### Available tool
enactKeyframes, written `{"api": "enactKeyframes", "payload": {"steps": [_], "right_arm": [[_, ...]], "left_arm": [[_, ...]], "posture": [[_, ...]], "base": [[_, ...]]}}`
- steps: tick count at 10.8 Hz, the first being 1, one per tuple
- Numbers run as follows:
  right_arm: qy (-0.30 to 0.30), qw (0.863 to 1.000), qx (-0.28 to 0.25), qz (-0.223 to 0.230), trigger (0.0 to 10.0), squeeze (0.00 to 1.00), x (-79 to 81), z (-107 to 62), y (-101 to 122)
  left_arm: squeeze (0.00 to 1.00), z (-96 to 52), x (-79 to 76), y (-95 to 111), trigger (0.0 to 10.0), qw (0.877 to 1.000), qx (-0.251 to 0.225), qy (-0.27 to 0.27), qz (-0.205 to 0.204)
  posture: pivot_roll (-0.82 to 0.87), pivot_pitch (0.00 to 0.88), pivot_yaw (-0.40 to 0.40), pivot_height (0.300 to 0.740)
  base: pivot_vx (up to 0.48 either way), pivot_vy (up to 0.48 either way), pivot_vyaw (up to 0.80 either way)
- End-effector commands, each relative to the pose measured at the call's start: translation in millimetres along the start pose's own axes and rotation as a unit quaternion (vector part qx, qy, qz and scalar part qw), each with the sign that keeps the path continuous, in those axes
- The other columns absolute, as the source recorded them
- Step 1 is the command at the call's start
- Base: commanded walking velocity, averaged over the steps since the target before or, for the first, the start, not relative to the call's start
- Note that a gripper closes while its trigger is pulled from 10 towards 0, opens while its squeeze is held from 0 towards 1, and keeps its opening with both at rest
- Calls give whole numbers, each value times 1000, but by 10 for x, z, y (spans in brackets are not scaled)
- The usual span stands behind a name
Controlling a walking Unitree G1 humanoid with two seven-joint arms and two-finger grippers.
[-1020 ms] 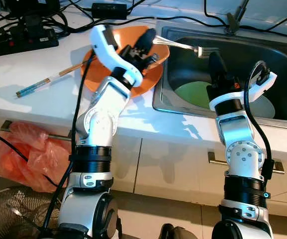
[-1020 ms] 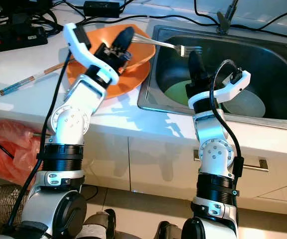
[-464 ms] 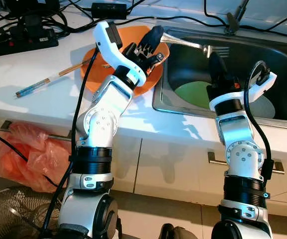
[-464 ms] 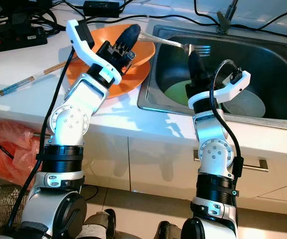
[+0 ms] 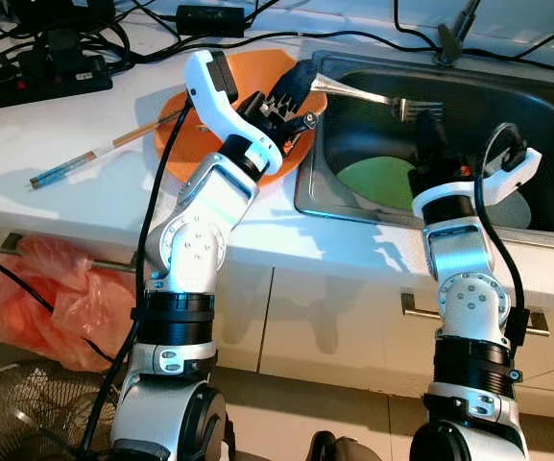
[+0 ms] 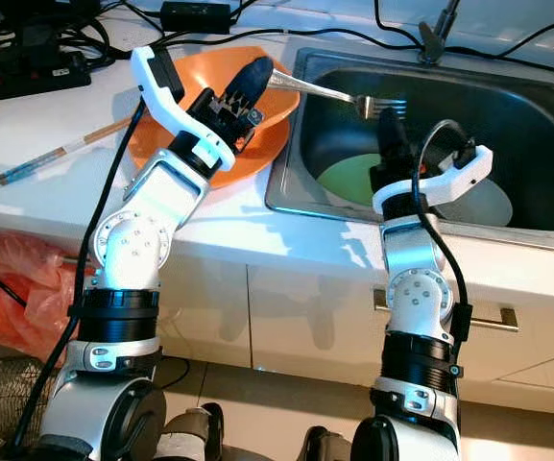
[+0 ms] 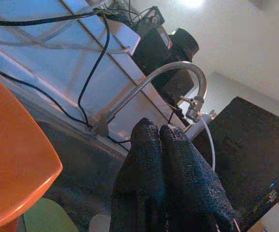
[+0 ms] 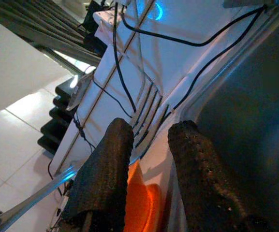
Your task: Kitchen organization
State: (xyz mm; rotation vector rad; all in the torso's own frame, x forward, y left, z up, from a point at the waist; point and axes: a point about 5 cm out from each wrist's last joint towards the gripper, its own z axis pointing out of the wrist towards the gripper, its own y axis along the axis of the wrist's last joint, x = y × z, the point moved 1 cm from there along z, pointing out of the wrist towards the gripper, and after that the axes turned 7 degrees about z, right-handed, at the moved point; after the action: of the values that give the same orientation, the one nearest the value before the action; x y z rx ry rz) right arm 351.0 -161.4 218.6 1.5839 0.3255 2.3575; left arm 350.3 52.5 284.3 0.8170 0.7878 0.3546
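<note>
Steel fork (image 5: 377,95) is hanging over the sink (image 5: 545,91), handle end pinched in the left gripper (image 5: 294,82), tines pointing right and sitting just above the right gripper (image 5: 429,130). In the left eye view the left gripper is hovering over the right rim of the orange bowl (image 5: 176,125), which is resting on the white counter (image 5: 56,134) just left of the sink. Chopsticks (image 5: 99,152) are lying on the counter to the left of the bowl, one end reaching its rim. Green plate (image 5: 377,181) and a pale plate (image 5: 526,206) are sitting in the sink basin, right gripper standing in front of the green one. Black cables and a power strip (image 5: 36,72) are lying along the far counter edge. Orange plastic bag (image 5: 41,298) is hanging near the cabinet front at lower left.

Right eye view: same layout, fork tines right over the right gripper's tips.

Left wrist view: fingers (image 7: 178,179) are pressing tight together w/ no gap; curved tap (image 7: 151,84) and the sink's far wall beyond them, bowl rim alongside.

Right wrist view: fingers (image 8: 105,179) are standing narrowly apart, nothing between them; fork tines showing just past the tips, fork handle running off toward the bowl.
</note>
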Motion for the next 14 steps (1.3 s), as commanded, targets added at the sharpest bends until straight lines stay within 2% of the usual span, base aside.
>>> {"api": "enactKeyframes", "payload": {"steps": [1, 7, 8, 9, 14], "right_arm": [[-1, 1000, -9, 0, 10000, 0, 3, 11, 29], [6, 1000, -18, 7, 10000, 0, 35, 34, 45], [7, 1000, -19, 7, 7922, 0, 37, 36, 48], [8, 1000, -20, 8, 0, 0, 40, 36, 49], [14, 1000, -24, 15, 0, 0, 64, 35, 50]], "left_arm": [[0, 3, -112, -119, 10000, 1000, 9, -16, -24], [0, -13, -132, -222, 10000, 999, 38, -21, -26], [0, -14, -133, -227, 10000, 999, 39, -21, -25], [0, -21, -129, -236, 10000, 999, 42, -21, -25], [0, -43, -126, -318, 10000, 997, 66, -21, -16]], "posture": [[184, 136, -25, 740], [184, 141, -24, 740], [186, 141, -26, 740], [186, 142, -27, 740], [186, 144, -26, 740]], "base": [[0, 0, 0], [0, 0, 0], [0, 0, 0], [0, 0, 0], [0, 0, 0]]}}
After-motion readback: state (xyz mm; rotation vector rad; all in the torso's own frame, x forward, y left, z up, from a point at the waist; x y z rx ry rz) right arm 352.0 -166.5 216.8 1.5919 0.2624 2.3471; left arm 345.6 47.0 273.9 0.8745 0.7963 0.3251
